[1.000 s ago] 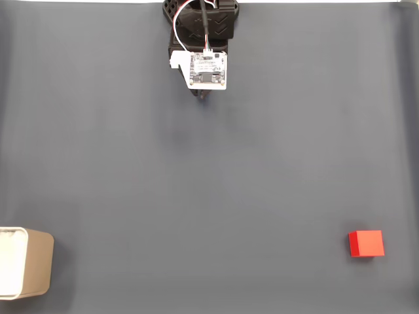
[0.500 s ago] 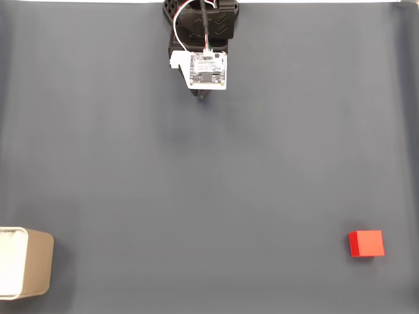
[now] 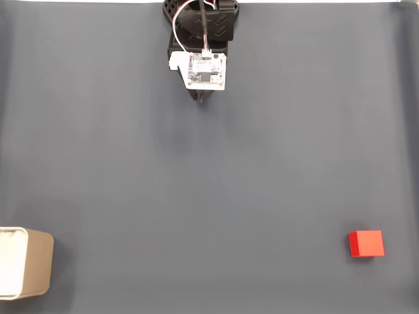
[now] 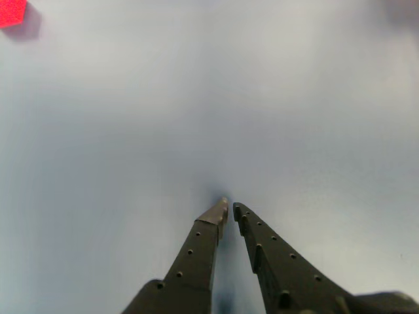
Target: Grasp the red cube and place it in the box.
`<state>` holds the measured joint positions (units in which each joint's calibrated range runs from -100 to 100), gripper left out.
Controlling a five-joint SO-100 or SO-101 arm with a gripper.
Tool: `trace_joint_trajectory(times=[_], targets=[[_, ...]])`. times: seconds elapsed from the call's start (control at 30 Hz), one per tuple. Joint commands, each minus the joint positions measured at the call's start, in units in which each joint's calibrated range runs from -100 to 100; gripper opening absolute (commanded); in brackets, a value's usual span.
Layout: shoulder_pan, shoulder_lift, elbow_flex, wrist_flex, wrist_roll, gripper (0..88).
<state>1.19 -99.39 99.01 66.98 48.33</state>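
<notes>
In the fixed view the red cube (image 3: 366, 243) rests on the dark mat at the lower right. The beige box (image 3: 29, 263), white inside, stands at the lower left edge, partly cut off. The black arm is folded at the top centre, and its gripper (image 3: 203, 98) pokes out just below a white circuit board (image 3: 207, 70), far from both cube and box. Seen from the wrist, the gripper (image 4: 230, 205) is shut, fingertips almost touching just above the mat with nothing between them. The red cube (image 4: 12, 11) peeks in at the top left corner there.
A dark grey mat (image 3: 209, 196) covers the whole table. Thin red and white wires (image 3: 185, 13) loop over the arm's base at the top edge. Bare mat stretches between the arm, the cube and the box.
The arm's wrist with its circuit board has shifted very slightly. The cube and the box lie where they were.
</notes>
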Motion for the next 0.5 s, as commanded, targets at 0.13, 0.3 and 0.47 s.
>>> trace_joint_trajectory(times=[0.13,0.3,0.47], targets=[[0.3,-0.3,0.7,-9.9,0.5,0.0],[0.4,0.3,-0.4,-14.4,0.6,0.0],[0.5,4.3,-4.2,-17.7,0.2,0.0]])
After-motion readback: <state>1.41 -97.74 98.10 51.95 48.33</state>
